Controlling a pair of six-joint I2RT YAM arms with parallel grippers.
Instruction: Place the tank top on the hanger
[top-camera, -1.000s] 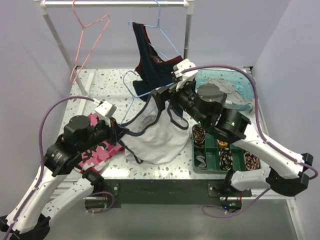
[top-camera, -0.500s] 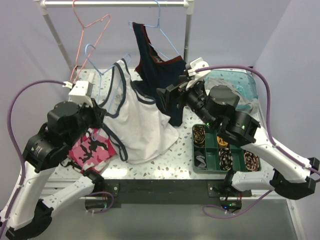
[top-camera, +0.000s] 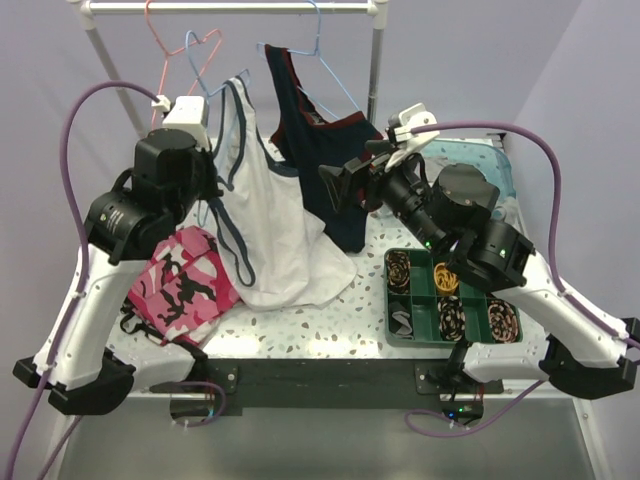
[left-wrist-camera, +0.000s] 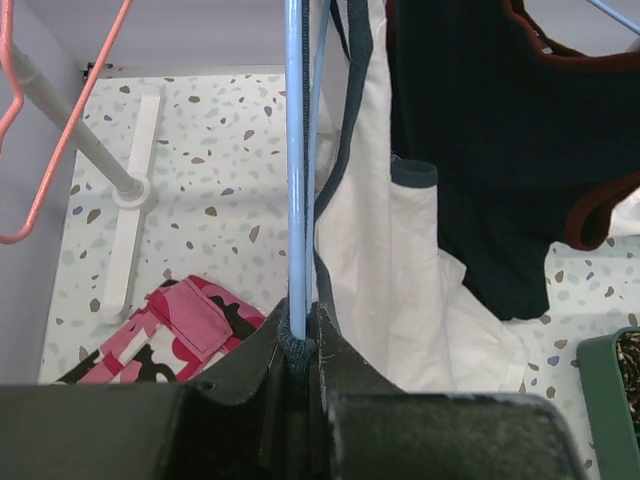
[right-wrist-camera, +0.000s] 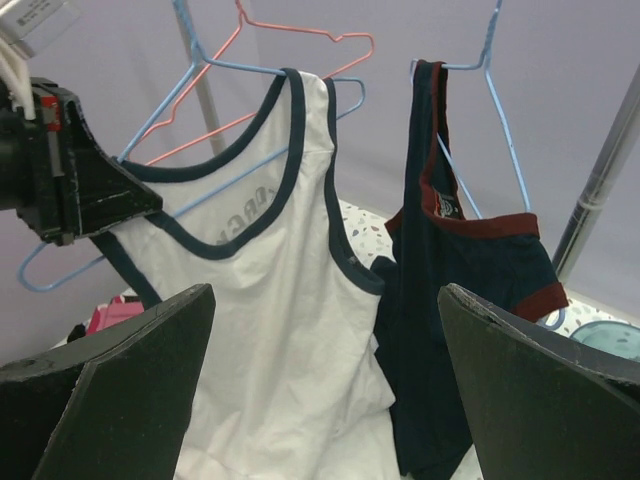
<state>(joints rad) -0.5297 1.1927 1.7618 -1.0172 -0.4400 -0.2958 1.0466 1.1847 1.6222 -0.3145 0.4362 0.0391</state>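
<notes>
Left gripper (left-wrist-camera: 298, 335) pinching hanger (left-wrist-camera: 295, 150), tank top (left-wrist-camera: 390, 270) hanging on it

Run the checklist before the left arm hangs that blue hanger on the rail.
1. Left gripper shut on the thin light blue wire hanger: ok.
2. White tank top with navy trim carried on that hanger at both shoulders: ok.
3. Right gripper open, holding nothing: ok.
4. Hanger hook over the white rail: not ok, it sits below.
5. Rail bare between pink wire hanger and dark navy top: ok.
6. Hem off the speckled table: not ok, it lies there.
</notes>
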